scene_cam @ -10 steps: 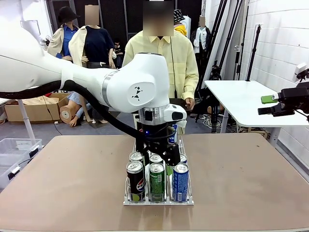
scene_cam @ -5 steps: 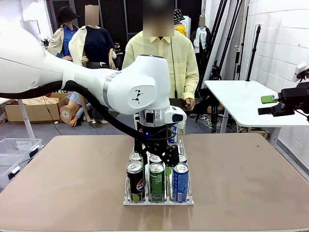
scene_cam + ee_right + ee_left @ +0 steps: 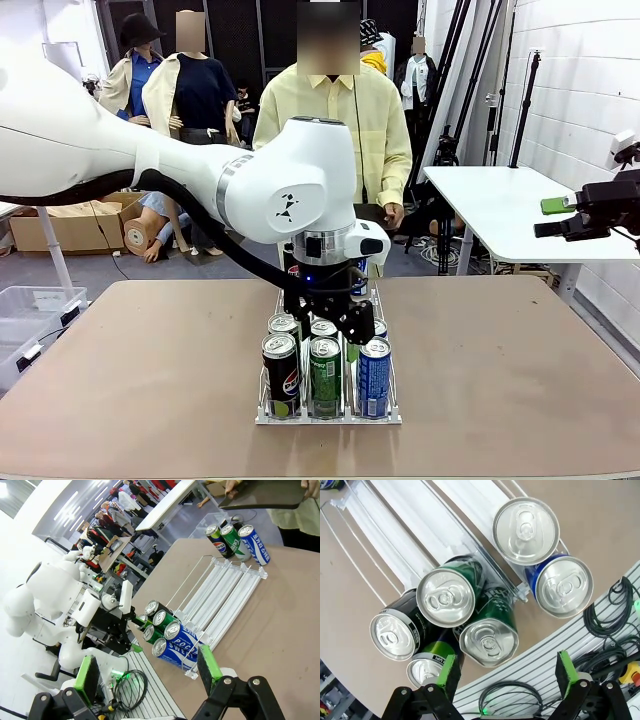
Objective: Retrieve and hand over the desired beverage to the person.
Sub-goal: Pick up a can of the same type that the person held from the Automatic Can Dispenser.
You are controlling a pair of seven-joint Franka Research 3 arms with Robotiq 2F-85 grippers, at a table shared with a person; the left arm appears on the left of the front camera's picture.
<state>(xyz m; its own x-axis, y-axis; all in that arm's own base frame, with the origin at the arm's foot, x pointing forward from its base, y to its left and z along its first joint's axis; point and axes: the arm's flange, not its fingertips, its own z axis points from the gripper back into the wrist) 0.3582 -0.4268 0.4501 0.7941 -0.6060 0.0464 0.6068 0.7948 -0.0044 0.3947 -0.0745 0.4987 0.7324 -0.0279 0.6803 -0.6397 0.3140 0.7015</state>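
Left claw (image 3: 506,667), spread, hovers over the cans (image 3: 445,597) in the rack (image 3: 395,545); right claw (image 3: 147,665), likewise spread, hangs beside the counter (image 3: 150,350).

Bright, even light from ceiling strips (image 3: 75,505); soft shadows by the cans (image 3: 325,375). Can tops glint. Wrist views bow at edges; focus sharp.

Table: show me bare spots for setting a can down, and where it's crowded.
Bare tabletop lies left and right of the can rack. The rack's middle lanes are empty between near cans and three far cans. Crowded: the near cans, under the open left pincer.
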